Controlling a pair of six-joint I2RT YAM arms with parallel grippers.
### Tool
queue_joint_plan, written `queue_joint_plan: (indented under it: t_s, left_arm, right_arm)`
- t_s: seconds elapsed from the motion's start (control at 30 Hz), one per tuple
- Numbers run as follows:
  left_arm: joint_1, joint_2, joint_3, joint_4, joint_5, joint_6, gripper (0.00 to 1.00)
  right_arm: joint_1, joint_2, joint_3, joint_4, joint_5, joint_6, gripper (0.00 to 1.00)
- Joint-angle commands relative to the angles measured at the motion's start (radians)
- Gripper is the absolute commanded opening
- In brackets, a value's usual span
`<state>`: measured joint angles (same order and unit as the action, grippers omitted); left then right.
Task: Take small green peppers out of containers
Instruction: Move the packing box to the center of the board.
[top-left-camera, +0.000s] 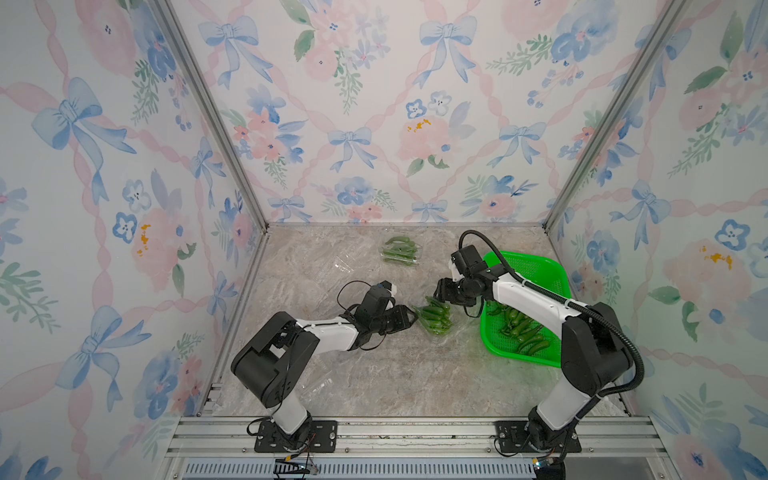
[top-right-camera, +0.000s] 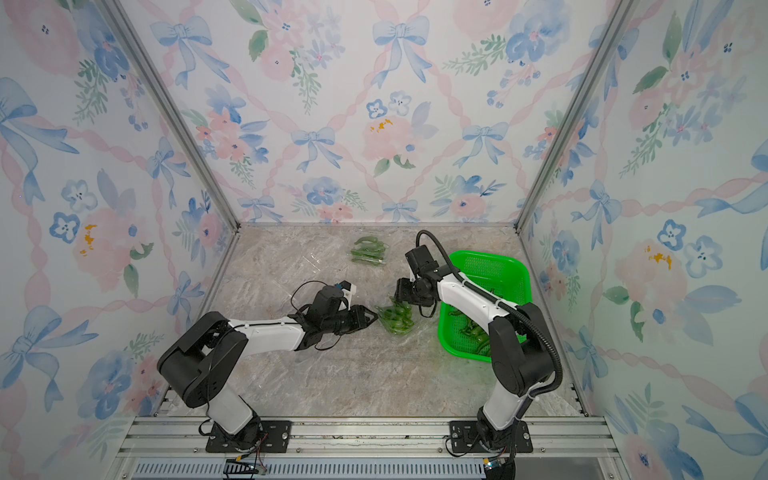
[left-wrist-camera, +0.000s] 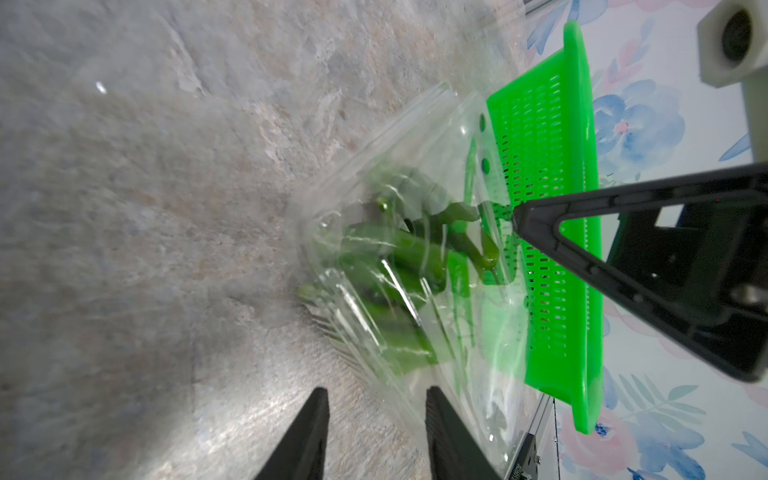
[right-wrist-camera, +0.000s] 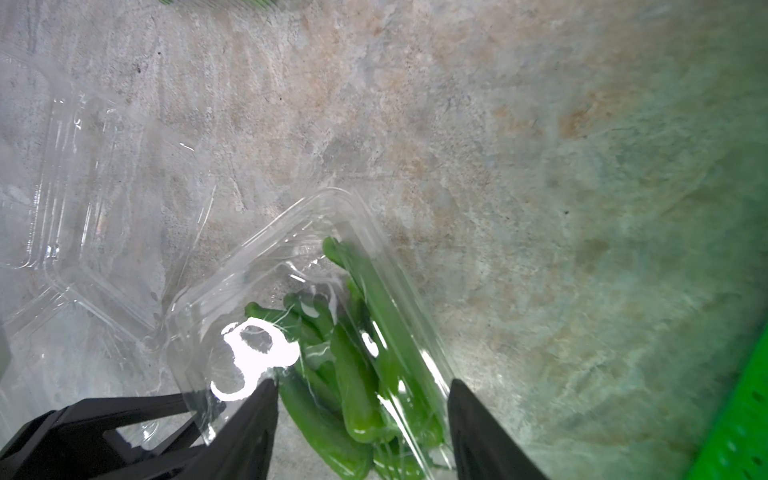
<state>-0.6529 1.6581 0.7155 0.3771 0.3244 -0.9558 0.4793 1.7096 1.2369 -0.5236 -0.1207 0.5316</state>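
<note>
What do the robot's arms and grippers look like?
The left arm and right arm have white links and black joints. The left gripper and right gripper have black triangular fingers with cut-outs. A thick ribbed black hose runs along the right arm; thin black wires loop at the left wrist.

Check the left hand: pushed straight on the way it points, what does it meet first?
Most likely the clear plastic punnet of slender green peppers, lying ahead of the left hand; its near rim seems to reach one fingertip, but depth is unclear.
</note>
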Motion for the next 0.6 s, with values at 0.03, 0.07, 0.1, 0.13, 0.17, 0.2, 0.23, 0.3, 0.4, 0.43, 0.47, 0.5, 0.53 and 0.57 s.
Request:
queue_joint_plan:
  t_s: [0.03,0.07,0.1,0.13,0.17,0.2,0.23,0.3,0.4,0.43,0.47,0.5,0.53,0.57]
  left_arm:
    - [0.015,-0.005,-0.01,0.012,0.018,-0.01,0.41]
    - [0.019,-0.013,-0.019,0.012,0.017,-0.009,0.41]
    - [0.024,-0.024,-0.024,0.013,0.015,-0.01,0.41]
    - [0.029,-0.033,-0.024,0.011,0.014,-0.009,0.41]
    - [0.035,-0.044,-0.059,0.012,0.01,-0.009,0.41]
    - [0.041,-0.052,-0.066,0.012,0.007,-0.009,0.41]
    - [0.045,-0.058,-0.071,0.012,0.007,-0.008,0.41]
    - [0.057,-0.067,-0.077,0.013,0.008,-0.004,0.4]
    - [0.062,-0.057,-0.074,0.014,0.011,-0.001,0.4]
    - [0.062,-0.05,-0.07,0.013,0.014,0.0,0.4]
    - [0.062,-0.044,-0.066,0.015,0.017,0.0,0.4]
    - [0.062,-0.039,-0.061,0.016,0.02,0.001,0.4]
    - [0.062,-0.037,-0.057,0.016,0.021,0.002,0.4]
    - [0.062,-0.035,-0.051,0.016,0.022,0.004,0.4]
  right_arm:
    - [-0.005,0.005,0.012,0.011,-0.005,0.011,0.65]
    - [-0.008,0.004,0.014,0.009,-0.004,0.011,0.65]
    - [-0.009,0.004,0.016,0.008,-0.004,0.01,0.65]
    - [-0.011,0.003,0.019,0.009,-0.005,0.009,0.65]
    - [-0.011,0.003,0.022,0.006,-0.004,0.01,0.65]
    - [-0.01,0.002,0.027,0.002,-0.002,0.008,0.65]
    - [-0.01,0.002,0.029,0.001,0.001,0.008,0.65]
    - [-0.016,0.002,0.032,-0.003,0.003,0.007,0.65]
    - [-0.018,0.002,0.034,-0.01,0.005,0.005,0.65]
    - [-0.019,0.001,0.033,-0.009,0.005,0.005,0.65]
    - [-0.021,0.001,0.034,-0.012,0.006,0.004,0.65]
    - [-0.022,0.0,0.034,-0.015,0.01,0.007,0.65]
    - [-0.023,-0.001,0.033,-0.016,0.012,0.008,0.66]
    - [-0.024,0.001,0.032,-0.018,0.012,0.008,0.66]
